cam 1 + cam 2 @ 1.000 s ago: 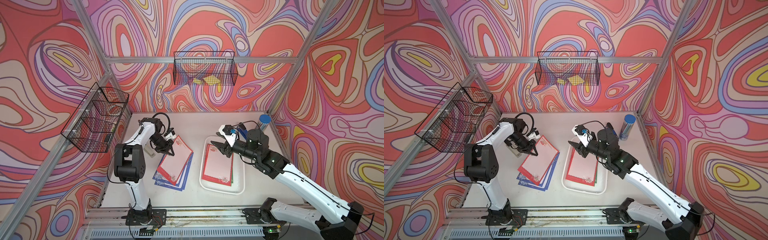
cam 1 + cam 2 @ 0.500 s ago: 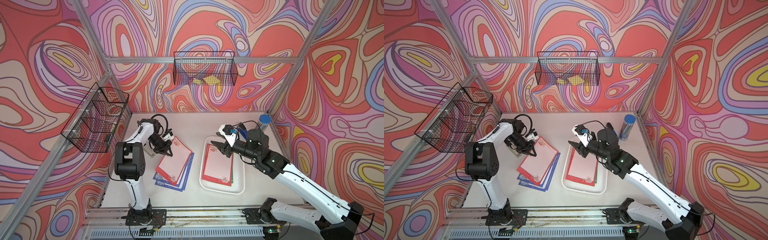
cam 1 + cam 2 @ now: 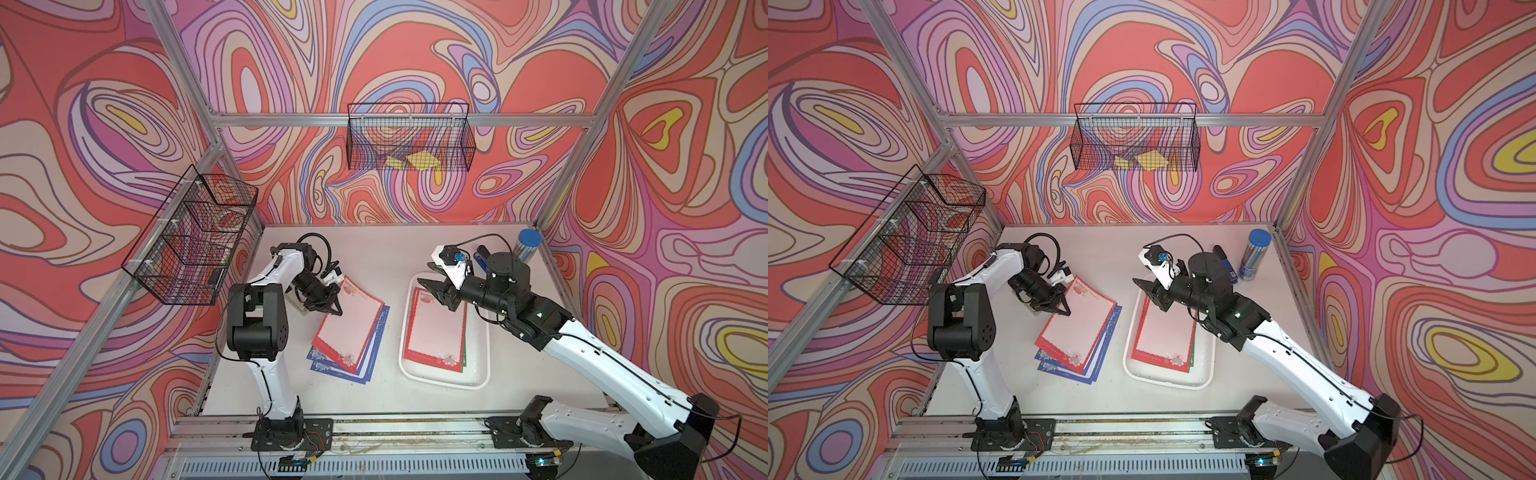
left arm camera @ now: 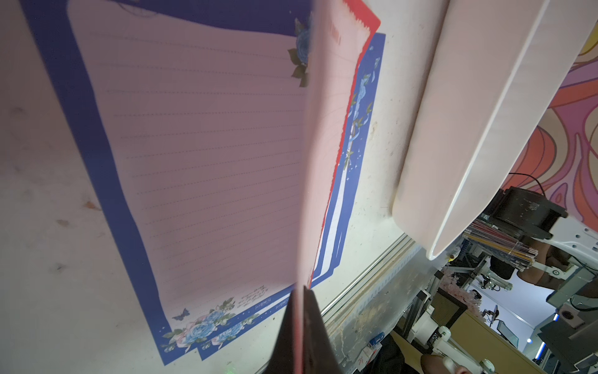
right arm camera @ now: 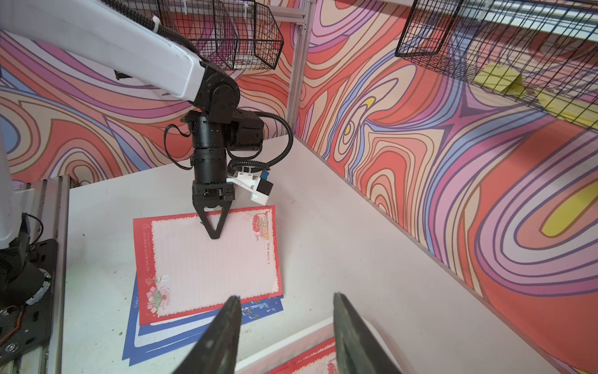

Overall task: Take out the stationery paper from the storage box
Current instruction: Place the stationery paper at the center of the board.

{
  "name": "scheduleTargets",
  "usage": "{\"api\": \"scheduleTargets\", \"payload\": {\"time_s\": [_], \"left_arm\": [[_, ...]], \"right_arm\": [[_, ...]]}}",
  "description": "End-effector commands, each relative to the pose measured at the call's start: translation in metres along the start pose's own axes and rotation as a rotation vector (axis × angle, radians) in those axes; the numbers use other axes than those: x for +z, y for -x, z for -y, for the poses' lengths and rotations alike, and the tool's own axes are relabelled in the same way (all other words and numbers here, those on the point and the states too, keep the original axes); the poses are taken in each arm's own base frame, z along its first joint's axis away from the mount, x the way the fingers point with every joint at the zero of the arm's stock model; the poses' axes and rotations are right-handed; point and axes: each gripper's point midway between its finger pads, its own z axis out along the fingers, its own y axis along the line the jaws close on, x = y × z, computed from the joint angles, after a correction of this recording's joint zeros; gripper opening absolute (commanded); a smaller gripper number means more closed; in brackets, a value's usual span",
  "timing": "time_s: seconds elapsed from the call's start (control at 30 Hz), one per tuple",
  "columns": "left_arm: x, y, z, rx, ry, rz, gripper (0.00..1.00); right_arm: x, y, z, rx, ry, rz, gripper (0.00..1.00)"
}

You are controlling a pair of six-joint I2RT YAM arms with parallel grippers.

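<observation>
Right wrist view: the left hand (image 5: 213,235) has its fingers pressed together on the long edge of a red-bordered sheet (image 5: 210,265), which lies over blue-bordered sheets (image 5: 194,330) on the desk (image 3: 415,249).
Left wrist view: that sheet rises edge-on out of the pinch and bows away from the blue-bordered sheets underneath. It cannot hold its own shape.
Right hand (image 3: 434,295): spread, with nothing between the fingers, hovering over the far end of the storage box (image 3: 442,380).
Stationery paper (image 3: 434,332): part lies in a fanned pile toward the desk's left edge, just beside the box. The rest lies flat inside the box, a red border on top and a green-bordered sheet (image 3: 463,353) showing along one side beneath it.
Box position: right of the desk's middle, its long side running from the front edge toward the back.
Handling, as judged: almost weightless, limp and smooth. Sheets likely slide on each other and crease under a hard squeeze.
Where to grip: probably the far short edge or a corner, where a fingertip can get under the top sheet.
Difficulty: a flat sheet offers no edge from above, and the raised rim crowds the approach.
Risk: two sheets may come up together.
</observation>
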Motion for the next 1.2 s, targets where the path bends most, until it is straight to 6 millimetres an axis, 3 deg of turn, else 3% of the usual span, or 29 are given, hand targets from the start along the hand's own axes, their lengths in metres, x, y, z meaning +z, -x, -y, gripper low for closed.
{"api": "scheduleTargets", "payload": {"time_s": [0.0, 0.63, 0.73, 0.93, 1.07, 1.17], "left_arm": [[0.001, -0.005, -0.002, -0.009, -0.006, -0.007, 0.0], [0.012, -0.009, -0.032, -0.078, 0.053, -0.043, 0.03], [0.012, -0.009, -0.037, -0.089, 0.07, -0.039, 0.1], [0.008, -0.01, -0.044, -0.091, 0.121, -0.018, 0.42], [0.003, -0.013, -0.053, -0.096, 0.196, -0.006, 0.53], [-0.001, -0.015, -0.06, -0.098, 0.254, -0.002, 0.58]], "right_arm": [[-0.001, 0.008, -0.003, 0.006, 0.017, 0.011, 0.49], [0.003, 0.006, -0.006, 0.034, 0.039, 0.002, 0.47], [0.004, 0.006, -0.008, 0.038, 0.047, 0.005, 0.47], [0.004, 0.006, -0.007, 0.043, 0.043, 0.001, 0.47], [0.003, 0.005, -0.003, 0.044, 0.021, -0.005, 0.47], [0.002, 0.004, 0.011, 0.087, -0.061, -0.021, 0.49]]}}
